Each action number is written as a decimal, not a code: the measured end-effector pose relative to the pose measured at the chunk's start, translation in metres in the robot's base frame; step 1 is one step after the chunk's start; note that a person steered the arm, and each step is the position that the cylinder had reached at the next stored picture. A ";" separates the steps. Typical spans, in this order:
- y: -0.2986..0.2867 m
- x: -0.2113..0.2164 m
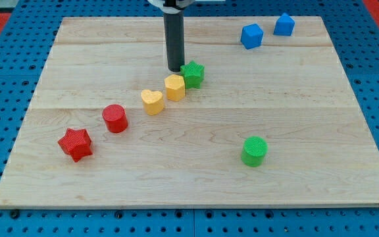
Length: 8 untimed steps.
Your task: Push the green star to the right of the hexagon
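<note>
Nearest the bottom of the frame, on the pale wooden desk (295, 191), a green plastic cylinder (254, 151) stands alone at lower right of centre, well apart from everything else. At lower left sits a red plastic star (75, 144), the start of a diagonal row that climbs toward the upper middle. Next up the row is a red plastic cylinder (115, 118), near the red star but not touching it. Beyond it lies a yellow plastic heart (152, 102), and just beside that, up and to the frame's right, a yellow plastic hexagon (175, 87); the two look to be touching or nearly so.

The green plastic star (193, 74) sits at the top end of the row, against the hexagon's upper-right side. I carry no claw, only a straight dark rod, so there is nothing to stand wide or narrow and nothing is held. My tip (176, 69) rests on the desk just to the frame's left of the green star, at its upper-left edge and directly above the hexagon.

Farthest off, in the upper right of the frame, a blue plastic cube (251, 35) sits near a blue plastic house-shaped block (283, 24), a small gap between them.
</note>
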<state>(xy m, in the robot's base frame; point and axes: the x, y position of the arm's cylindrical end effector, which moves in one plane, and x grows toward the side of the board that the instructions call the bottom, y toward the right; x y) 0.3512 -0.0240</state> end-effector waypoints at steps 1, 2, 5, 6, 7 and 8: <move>0.021 0.012; 0.042 0.024; 0.045 0.029; 0.003 0.019; 0.002 -0.023; 0.026 -0.071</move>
